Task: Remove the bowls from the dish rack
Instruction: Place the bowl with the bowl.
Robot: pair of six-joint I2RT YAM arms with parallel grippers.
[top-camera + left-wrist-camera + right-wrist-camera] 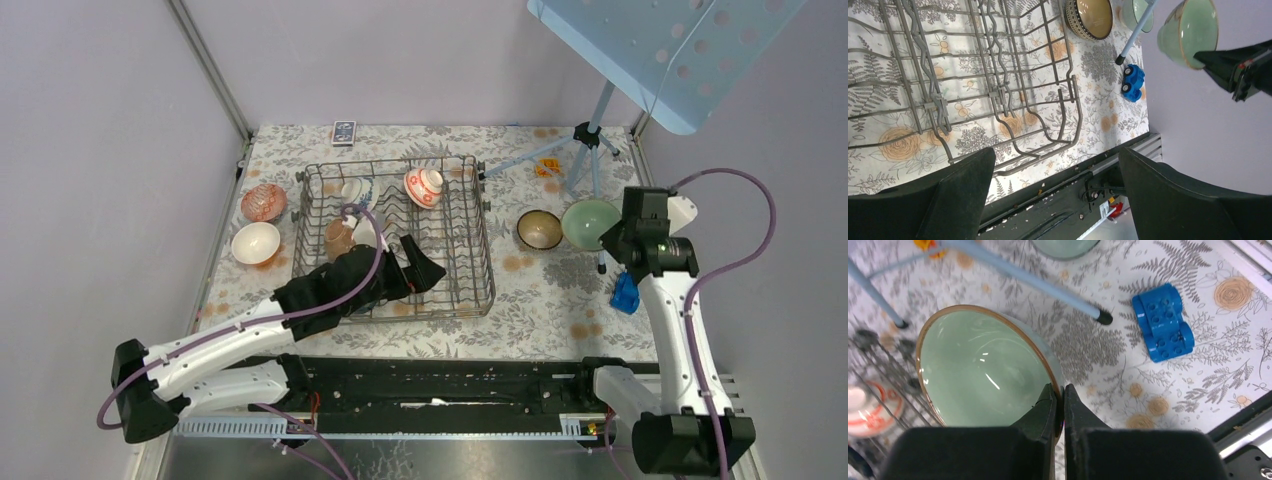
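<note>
Right gripper (1060,390) pinches green bowl (978,365) by its rim, right of dish rack (450,240); left gripper (1055,165) gapes above rack.

Plain, pale lilac-grey walls (90,150) close in the counter (540,300) on three sides. Well off to the left of the left end effector (432,268), an aluminium post (210,70) climbs the far corner. The counter is covered by a cloth (1228,355) printed with grey ferns and orange blossoms. Just beyond the right end effector (606,238) a tripod (590,135) stands on the cloth, and above it hangs a tilted, light-blue perforated panel (650,50). The light is soft and even, and the shadows are faint.
</note>
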